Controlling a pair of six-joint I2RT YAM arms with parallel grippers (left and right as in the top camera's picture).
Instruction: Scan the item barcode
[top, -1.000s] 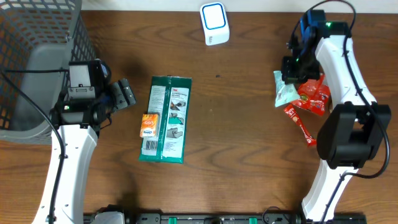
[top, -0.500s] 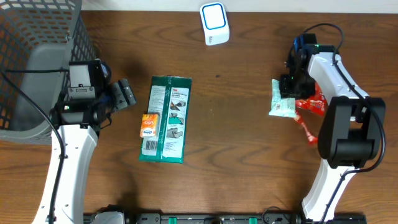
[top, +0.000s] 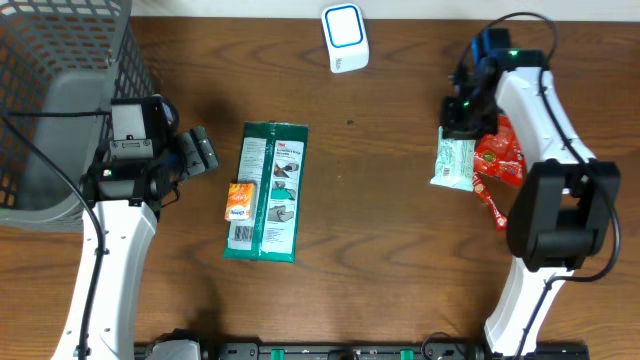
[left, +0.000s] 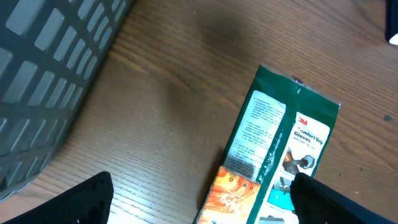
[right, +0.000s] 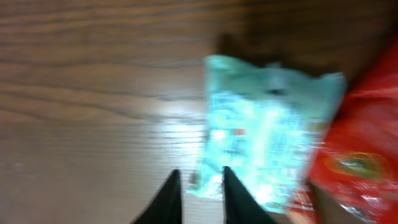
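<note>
A pale green packet (top: 454, 163) lies on the table at the right, partly over a red packet (top: 505, 158). My right gripper (top: 463, 122) is at its far end. In the right wrist view its fingers (right: 200, 173) stand close together with a narrow gap, and a corner of the blurred pale green packet (right: 267, 137) shows in that gap. Whether they pinch it is unclear. The white and blue scanner (top: 345, 38) stands at the back. My left gripper (top: 200, 152) is open wide beside a green glove pack (top: 270, 190) and a small orange packet (top: 240, 201). The left gripper (left: 202, 202) holds nothing.
A grey wire basket (top: 60, 90) fills the back left corner, close behind the left arm. The red packet (right: 360, 155) lies just right of the pale green one. Bare wood lies between the glove pack and the right arm.
The right gripper set the pale green packet down on the table, drew back toward the far edge, and its fingers opened then narrowed again. The left arm has not moved.
</note>
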